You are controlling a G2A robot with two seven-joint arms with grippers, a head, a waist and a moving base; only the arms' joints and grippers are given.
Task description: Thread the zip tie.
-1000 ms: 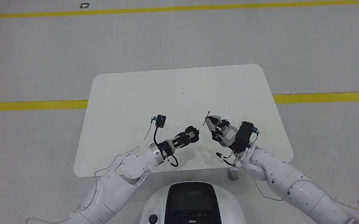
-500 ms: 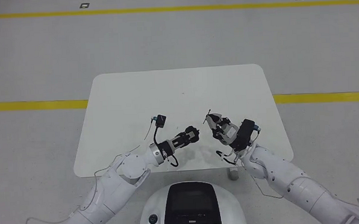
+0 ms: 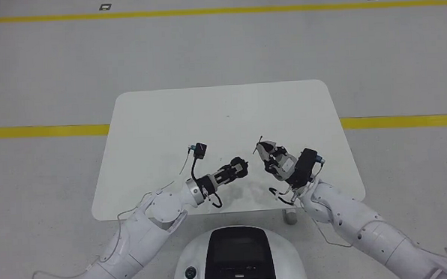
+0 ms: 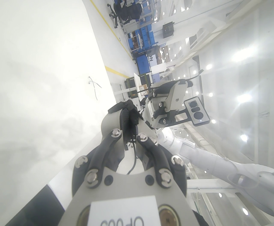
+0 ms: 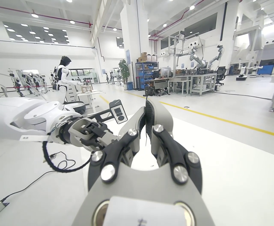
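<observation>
Right gripper is clenched tight on the zip tie, its pads pressed flat together. A thin black end pokes out on each side of the fingertips, and only the middle of the strand is squeezed out of sight between them. From the top view one end points away to the far side. Just to its left sits the left gripper, fingers pinched together. Whether anything is caught between those dark pads is hard to make out. The two grippers face each other, close but apart, above the near half of the white worktop, not far from its near edge. Plenty of worktop runs out to the far and left sides. A thin pale strand lies out there, too small to identify. Each wrist carries a white label, its print cut off at the frame edge.
</observation>
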